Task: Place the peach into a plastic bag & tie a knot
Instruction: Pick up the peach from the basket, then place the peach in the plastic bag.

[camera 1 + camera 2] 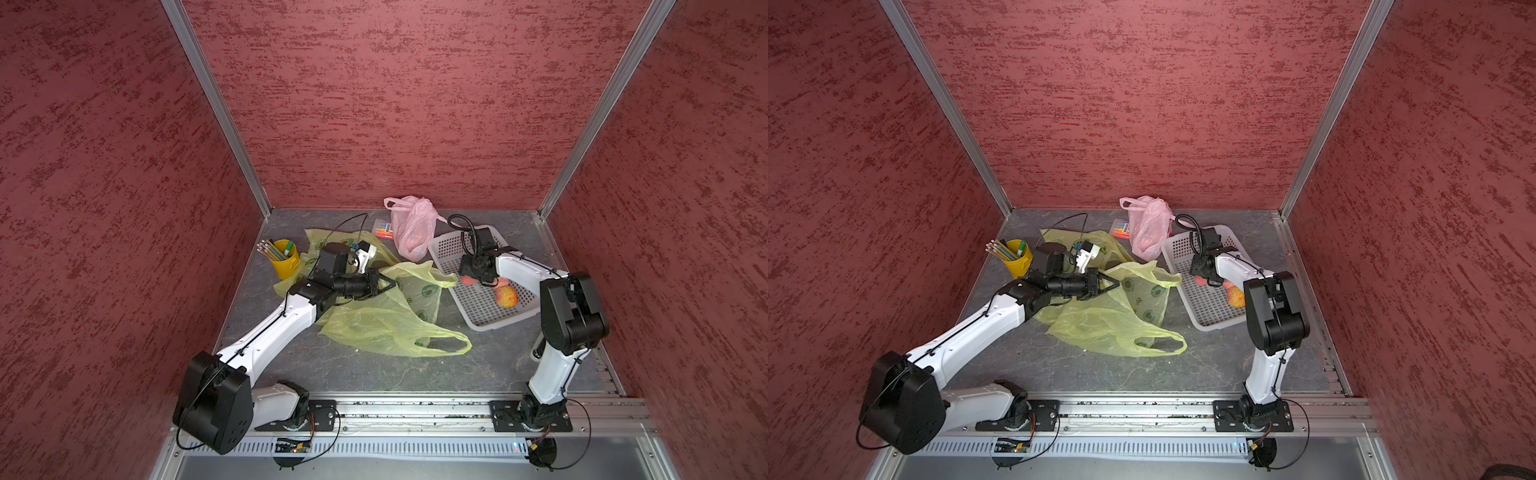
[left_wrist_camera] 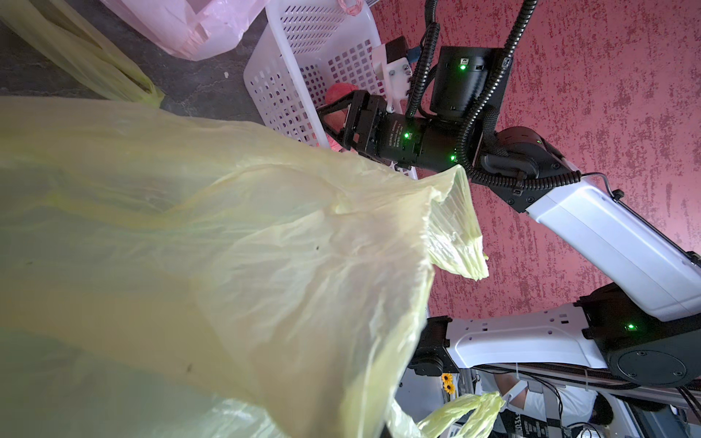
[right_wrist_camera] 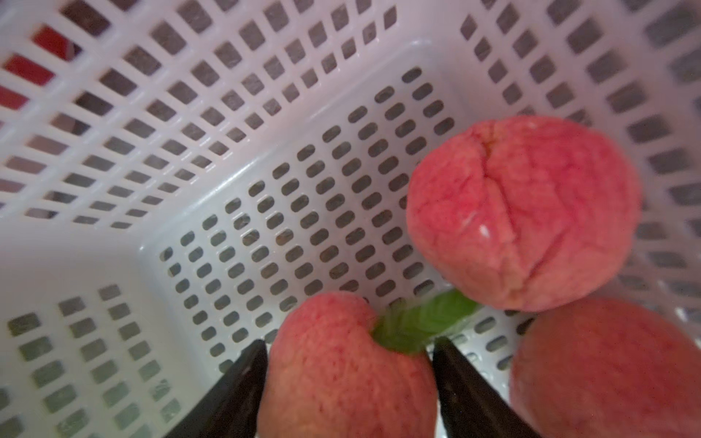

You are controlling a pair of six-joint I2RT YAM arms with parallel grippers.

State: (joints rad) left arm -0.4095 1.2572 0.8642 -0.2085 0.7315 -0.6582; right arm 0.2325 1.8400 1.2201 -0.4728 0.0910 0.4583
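A crumpled yellow plastic bag (image 1: 386, 320) (image 1: 1113, 320) lies mid-table. My left gripper (image 1: 384, 286) (image 1: 1106, 284) is shut on its upper edge and holds that part lifted. In the left wrist view the bag (image 2: 227, 246) covers much of the picture and hides the jaws. My right gripper (image 1: 478, 277) (image 3: 349, 345) reaches down into the white basket (image 1: 449, 249) (image 3: 189, 113). Its black fingers (image 3: 242, 379) press both sides of a pink peach (image 3: 349, 379) with a green leaf. Two more peaches (image 3: 523, 212) (image 3: 607, 371) lie beside it.
A pink plastic bag (image 1: 411, 232) stands at the back next to the basket, with a pack of markers (image 1: 382, 228) beside it. A yellow cup of pencils (image 1: 284, 259) stands at the left. More yellow plastic (image 1: 324, 241) lies behind my left wrist.
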